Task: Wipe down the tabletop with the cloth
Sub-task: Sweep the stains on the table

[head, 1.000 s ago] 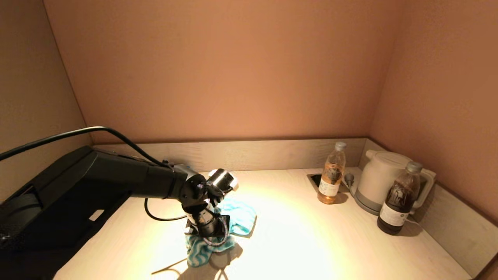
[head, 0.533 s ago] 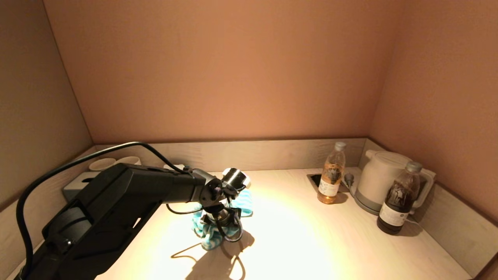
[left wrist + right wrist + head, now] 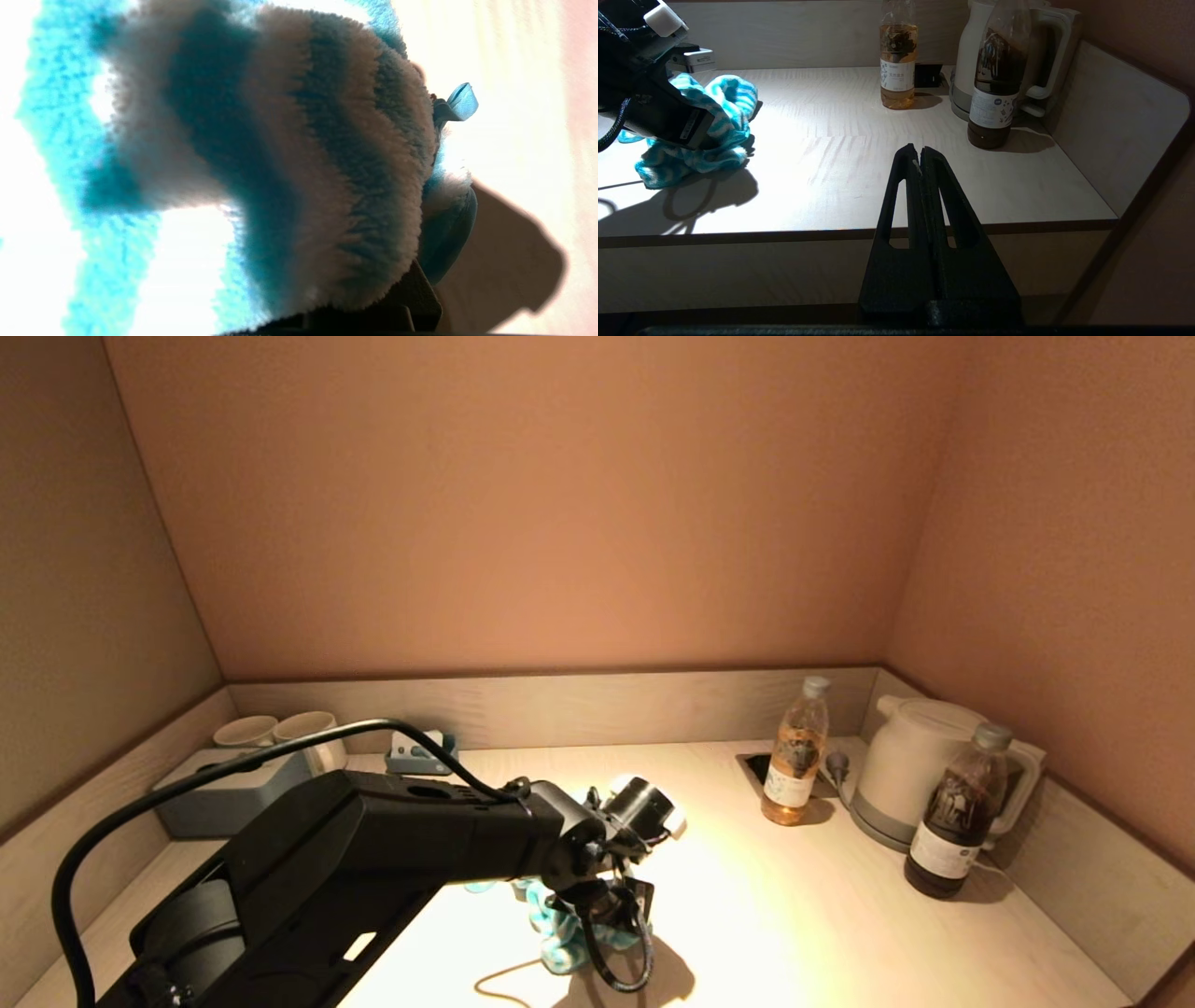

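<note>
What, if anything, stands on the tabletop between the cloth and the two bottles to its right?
Nothing visible does. The left gripper presses the cloth onto the tabletop; bare wood lies between it and the amber bottle and dark bottle.

Fluffy teal-and-white striped cloth being seen close up

The bunched, fleecy striped cloth [image 3: 299,177] is being shown filling most of the view, its small pale blue tag [image 3: 461,103] sticking out at one edge, while a shadow is being cast onto the brightly lit pale tabletop [image 3: 514,140].

Two bottles [image 3: 794,763] [image 3: 951,823], one kettle [image 3: 910,770], two cups [image 3: 245,732] [image 3: 309,725], one cloth [image 3: 565,926].
</note>
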Robot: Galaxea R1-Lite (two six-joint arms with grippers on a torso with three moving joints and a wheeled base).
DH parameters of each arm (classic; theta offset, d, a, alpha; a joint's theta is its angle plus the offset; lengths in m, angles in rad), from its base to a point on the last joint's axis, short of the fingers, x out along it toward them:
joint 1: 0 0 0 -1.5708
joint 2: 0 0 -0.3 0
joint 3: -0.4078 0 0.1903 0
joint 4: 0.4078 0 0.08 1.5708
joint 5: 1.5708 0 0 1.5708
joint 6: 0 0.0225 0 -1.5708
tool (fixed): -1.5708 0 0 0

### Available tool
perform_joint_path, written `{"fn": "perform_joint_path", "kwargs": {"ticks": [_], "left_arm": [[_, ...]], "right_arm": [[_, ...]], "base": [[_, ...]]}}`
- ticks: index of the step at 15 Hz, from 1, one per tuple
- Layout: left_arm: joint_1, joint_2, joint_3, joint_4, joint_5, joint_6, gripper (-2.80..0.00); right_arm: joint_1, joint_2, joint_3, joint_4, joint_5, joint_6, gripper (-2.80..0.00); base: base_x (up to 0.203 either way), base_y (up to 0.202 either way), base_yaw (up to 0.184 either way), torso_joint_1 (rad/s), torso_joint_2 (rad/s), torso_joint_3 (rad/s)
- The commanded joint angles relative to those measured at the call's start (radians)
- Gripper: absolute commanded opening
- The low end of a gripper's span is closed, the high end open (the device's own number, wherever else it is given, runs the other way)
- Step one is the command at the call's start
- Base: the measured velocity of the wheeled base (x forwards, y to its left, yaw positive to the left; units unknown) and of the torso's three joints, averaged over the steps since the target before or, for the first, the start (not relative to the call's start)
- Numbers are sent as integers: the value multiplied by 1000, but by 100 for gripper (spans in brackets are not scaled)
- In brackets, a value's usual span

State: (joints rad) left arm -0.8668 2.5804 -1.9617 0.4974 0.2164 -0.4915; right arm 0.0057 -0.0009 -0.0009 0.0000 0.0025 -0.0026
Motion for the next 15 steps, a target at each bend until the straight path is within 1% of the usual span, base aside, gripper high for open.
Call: {"fn": "perform_joint_path", "kwargs": {"ticks": [1,2,4,6,8,9,10,12,14,15], "left_arm": [[-57,-17,3,2,1,-5,-280],[-94,-31,9,2,-1,-6,-280],[-143,-54,19,9,-7,-19,-280],[-163,-76,47,15,-23,-42,-280],[-173,-113,118,28,-37,-59,-280],[-169,-131,156,62,-39,-85,-280],[-154,-137,174,79,-38,-109,-280],[-73,-155,238,88,-35,-140,-280],[-22,-174,276,100,-31,-150,-280],[21,-176,281,122,-26,-154,-280]], "right_arm": [[0,1,-1,-1,1,-1,-280],[0,1,1,0,1,-1,-280],[0,1,-1,0,1,-1,-280],[0,1,-1,0,1,-1,-280],[0,1,-1,0,1,-1,-280],[0,1,-1,0,1,-1,-280],[0,1,0,0,1,-1,-280],[0,1,0,0,1,-1,-280],[0,1,-1,0,1,-1,-280],[0,1,-1,0,1,-1,-280]], "base": [[0,0,0,0,0,0],[0,0,0,0,0,0],[0,0,0,0,0,0],[0,0,0,0,0,0],[0,0,0,0,0,0],[0,0,0,0,0,0],[0,0,0,0,0,0],[0,0,0,0,0,0],[0,0,0,0,0,0],[0,0,0,0,0,0]]}}
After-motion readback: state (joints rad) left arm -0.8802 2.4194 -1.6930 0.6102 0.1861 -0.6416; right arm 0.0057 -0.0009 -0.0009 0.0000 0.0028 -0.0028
